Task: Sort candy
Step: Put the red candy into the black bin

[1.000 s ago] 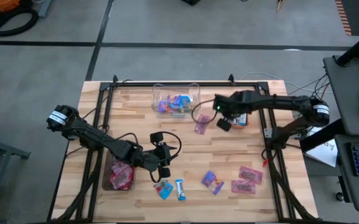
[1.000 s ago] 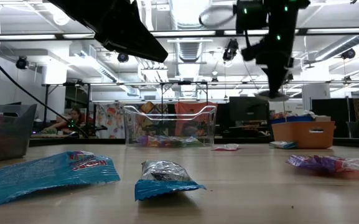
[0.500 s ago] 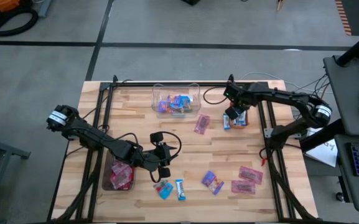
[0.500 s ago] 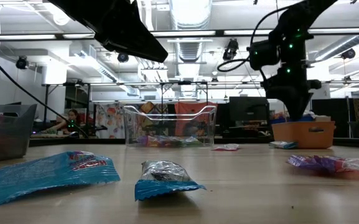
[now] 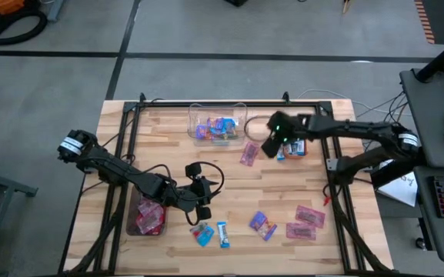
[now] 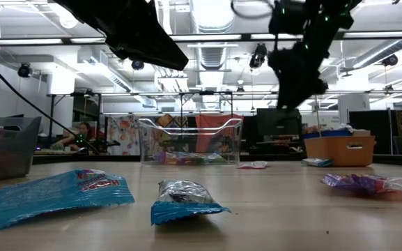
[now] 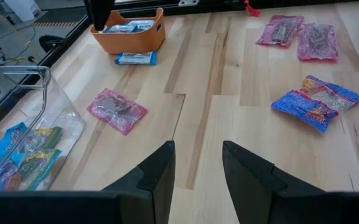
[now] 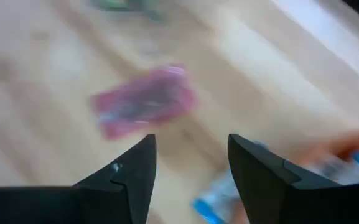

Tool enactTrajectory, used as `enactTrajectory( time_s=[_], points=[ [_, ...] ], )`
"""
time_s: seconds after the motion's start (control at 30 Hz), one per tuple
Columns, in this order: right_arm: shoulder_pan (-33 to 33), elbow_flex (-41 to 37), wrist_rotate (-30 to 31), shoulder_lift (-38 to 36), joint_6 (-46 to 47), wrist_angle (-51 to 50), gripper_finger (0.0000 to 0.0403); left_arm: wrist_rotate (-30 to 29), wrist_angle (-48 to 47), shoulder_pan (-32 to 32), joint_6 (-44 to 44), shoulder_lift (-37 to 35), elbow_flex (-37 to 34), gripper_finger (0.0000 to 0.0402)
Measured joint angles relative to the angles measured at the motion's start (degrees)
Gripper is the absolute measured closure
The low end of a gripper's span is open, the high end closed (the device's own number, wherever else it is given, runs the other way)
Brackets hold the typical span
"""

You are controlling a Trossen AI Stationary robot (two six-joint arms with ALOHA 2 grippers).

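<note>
Candy lies scattered on the wooden table. A pink packet [image 5: 249, 154] lies flat between the clear box [image 5: 218, 121] and the orange bowl [image 5: 298, 146]. A blue-and-white packet [image 5: 281, 154] lies beside the bowl. Several more packets [image 5: 264, 225] lie near the front edge. My right gripper [image 5: 269, 146] hangs open above the table, close to the pink packet [image 8: 145, 102], with nothing between its fingers. My left gripper [image 5: 203, 206] hovers open over the table's near left part, and nothing is between its fingers [image 7: 198, 149].
The clear box [image 6: 190, 143] at the far middle holds several blue and purple packets. The orange bowl [image 7: 129, 37] holds blue-and-white packets. A dark bin [image 5: 148, 215] with red packets stands at the near left. Bare wood lies between the two grippers.
My right gripper, shut a second ago, swung toward the table's right edge over the orange bowl. It then came back toward the left and now hangs over the wood by the pink packet. It has opened and turned. The packets on the table lie as before.
</note>
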Motion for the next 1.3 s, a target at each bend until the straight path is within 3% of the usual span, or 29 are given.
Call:
enactTrajectory(
  time_s=[0.2,0.37,0.9,1.03,1.3],
  points=[
    [11.7,-0.2,3.0,3.4,-3.2,9.0,0.0224,0.0,0.0,0.0,0.0,0.0,0.0,0.0284],
    [16.6,-0.4,7.3,8.3,-3.3,10.5,0.0233,0.0,0.0,0.0,-0.1,0.0,0.0,0.0284],
    [17.4,-0.5,7.8,22.1,-4.2,23.0,0.0239,0.0,-0.1,-0.2,0.0,0.0,0.0,0.0284],
    [17.4,-0.5,12.7,25.2,-3.8,25.0,0.0245,0.0,-0.1,-0.2,0.0,0.0,0.0,0.0284],
    [16.8,-0.3,14.4,29.5,-3.4,26.3,0.0285,0.0,-0.1,-0.2,0.0,0.0,0.0,0.0284]
  ],
)
